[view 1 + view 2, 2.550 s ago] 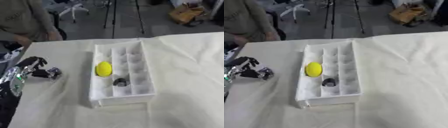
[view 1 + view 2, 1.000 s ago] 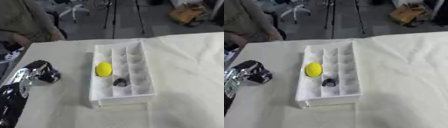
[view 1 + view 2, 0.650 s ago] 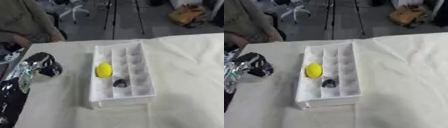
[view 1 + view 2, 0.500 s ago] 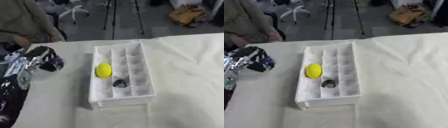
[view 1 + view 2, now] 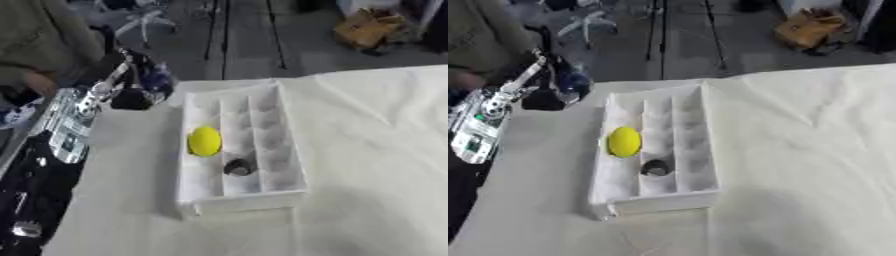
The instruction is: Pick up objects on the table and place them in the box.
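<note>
The robot's left hand [image 5: 140, 82] is hovering above the table's far left edge, just left of the box's far corner. Its fingers are curling around a dark object [image 5: 131, 100], which is showing only as a blurred dark-blue lump at their tips. The object is probably small, light and rigid, though that is only a judgement; taking it across its middle looks sensible. The right hand is not showing in either view.

To the hand's right, a white box [image 5: 289, 145], split into rows of small compartments, is sitting on the cream-covered table [image 5: 376, 150]. A yellow ball [image 5: 205, 141] is lying in the box's left column. A small dark object [image 5: 237, 167] is sitting in the middle column, just nearer the camera.
</note>
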`<state>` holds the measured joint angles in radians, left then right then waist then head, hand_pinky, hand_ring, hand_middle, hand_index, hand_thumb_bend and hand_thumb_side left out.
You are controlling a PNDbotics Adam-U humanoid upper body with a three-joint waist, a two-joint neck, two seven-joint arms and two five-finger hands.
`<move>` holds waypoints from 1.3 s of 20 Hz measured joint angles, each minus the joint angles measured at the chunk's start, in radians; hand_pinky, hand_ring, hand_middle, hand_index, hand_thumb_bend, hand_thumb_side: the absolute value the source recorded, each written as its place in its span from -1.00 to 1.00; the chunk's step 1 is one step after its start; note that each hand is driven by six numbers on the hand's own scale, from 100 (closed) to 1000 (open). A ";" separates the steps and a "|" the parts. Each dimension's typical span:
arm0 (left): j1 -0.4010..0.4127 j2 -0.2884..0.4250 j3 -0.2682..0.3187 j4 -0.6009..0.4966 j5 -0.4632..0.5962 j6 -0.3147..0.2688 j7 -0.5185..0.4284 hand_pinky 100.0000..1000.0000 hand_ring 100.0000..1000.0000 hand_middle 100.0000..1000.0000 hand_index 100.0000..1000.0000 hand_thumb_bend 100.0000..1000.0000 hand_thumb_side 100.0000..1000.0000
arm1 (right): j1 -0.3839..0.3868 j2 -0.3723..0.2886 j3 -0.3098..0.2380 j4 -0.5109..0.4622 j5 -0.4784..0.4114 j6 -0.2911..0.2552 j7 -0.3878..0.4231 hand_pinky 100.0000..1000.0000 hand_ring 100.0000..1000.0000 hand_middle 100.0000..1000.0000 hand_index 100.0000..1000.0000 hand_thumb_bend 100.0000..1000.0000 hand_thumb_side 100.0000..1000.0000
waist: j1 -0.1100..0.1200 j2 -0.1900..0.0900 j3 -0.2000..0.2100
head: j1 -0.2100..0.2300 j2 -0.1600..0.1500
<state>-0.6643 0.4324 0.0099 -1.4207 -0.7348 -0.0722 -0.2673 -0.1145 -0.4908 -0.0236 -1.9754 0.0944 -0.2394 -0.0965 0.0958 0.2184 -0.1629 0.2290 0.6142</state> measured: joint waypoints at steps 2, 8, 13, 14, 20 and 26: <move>-0.001 -0.005 -0.056 0.002 -0.001 -0.013 0.023 -0.20 -0.67 -0.47 -0.10 -0.64 -0.40 | 0.000 0.000 0.000 0.000 0.000 -0.001 0.002 0.27 0.02 0.25 0.70 -0.49 0.23 | 0.000 0.000 -0.002 | 0.001 0.000; 0.003 -0.004 -0.193 0.023 -0.001 -0.044 0.104 -0.05 -0.39 -0.24 0.13 -0.32 -0.09 | -0.001 0.000 0.000 0.000 0.000 -0.002 0.004 0.27 0.02 0.25 0.70 -0.49 0.23 | 0.000 0.000 0.002 | 0.001 0.000; 0.018 -0.003 -0.242 0.011 -0.012 -0.110 0.096 0.39 0.40 0.53 0.68 0.60 0.69 | -0.006 0.000 0.003 0.000 0.000 -0.002 0.004 0.27 0.02 0.25 0.70 -0.49 0.22 | 0.000 0.000 0.006 | 0.001 0.000; 0.022 -0.002 -0.244 0.005 -0.013 -0.120 0.095 0.39 0.40 0.53 0.68 0.60 0.69 | -0.006 0.000 0.003 0.000 0.000 -0.002 0.004 0.27 0.02 0.25 0.70 -0.49 0.22 | 0.000 0.000 0.007 | 0.001 0.000; 0.038 0.000 -0.254 -0.045 0.004 -0.157 0.109 0.52 0.56 0.68 0.69 0.73 0.82 | -0.006 0.000 0.005 0.000 0.000 -0.002 0.004 0.27 0.02 0.25 0.70 -0.50 0.22 | 0.000 0.000 0.009 | 0.001 0.000; 0.101 0.004 -0.212 -0.168 0.091 -0.137 0.172 0.46 0.50 0.62 0.65 0.62 0.92 | -0.006 0.000 0.005 0.000 0.000 -0.002 0.004 0.27 0.02 0.25 0.70 -0.50 0.22 | 0.000 0.000 0.015 | -0.003 -0.001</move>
<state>-0.5630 0.4367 -0.2023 -1.5889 -0.6435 -0.2092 -0.0951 -0.1201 -0.4908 -0.0186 -1.9754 0.0941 -0.2413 -0.0923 0.0958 0.2184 -0.1484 0.2256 0.6137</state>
